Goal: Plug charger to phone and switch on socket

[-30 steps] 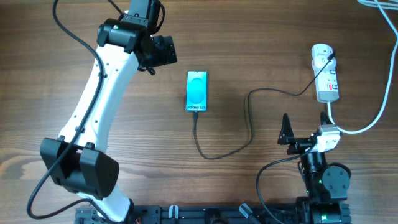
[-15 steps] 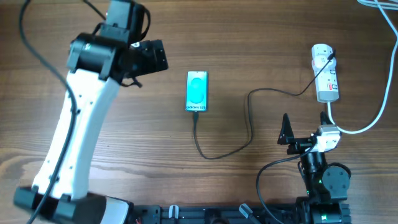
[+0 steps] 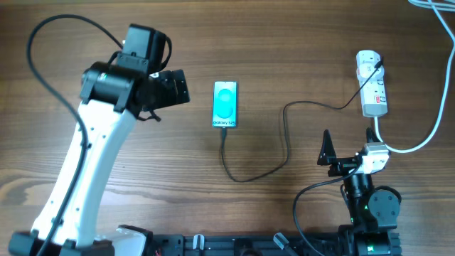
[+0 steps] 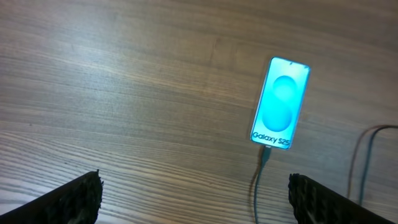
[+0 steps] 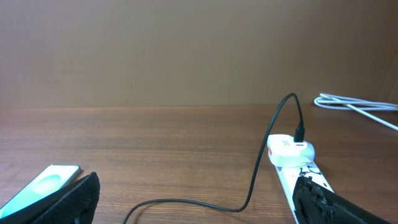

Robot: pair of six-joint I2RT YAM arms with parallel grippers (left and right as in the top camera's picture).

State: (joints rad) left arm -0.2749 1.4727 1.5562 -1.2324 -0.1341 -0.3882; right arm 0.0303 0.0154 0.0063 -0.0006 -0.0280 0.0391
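Observation:
The phone (image 3: pixel 225 104) lies flat in the middle of the table, its teal screen lit (image 4: pixel 281 102). The charger's thin black cable (image 3: pixel 250 176) runs from the phone's lower edge, loops right and rises to a plug in the socket (image 3: pixel 372 91), a white power strip at the far right. Its tip (image 4: pixel 264 156) meets the phone's bottom edge. My left gripper (image 3: pixel 173 88) hovers left of the phone, open and empty (image 4: pixel 196 205). My right gripper (image 3: pixel 348 148) sits below the socket, open and empty (image 5: pixel 199 202), with the socket (image 5: pixel 298 157) beside its right finger.
A thicker white cable (image 3: pixel 426 139) leads from the socket's near end, curving off the right edge, and shows far right in the right wrist view (image 5: pixel 356 104). Bare wooden table (image 3: pixel 298 43) surrounds everything. My left arm (image 3: pixel 78 178) slants across the left side.
My left arm has swung left and its gripper has drawn back down and left, away from the phone. The phone, the charger, the socket and the right arm stay put.

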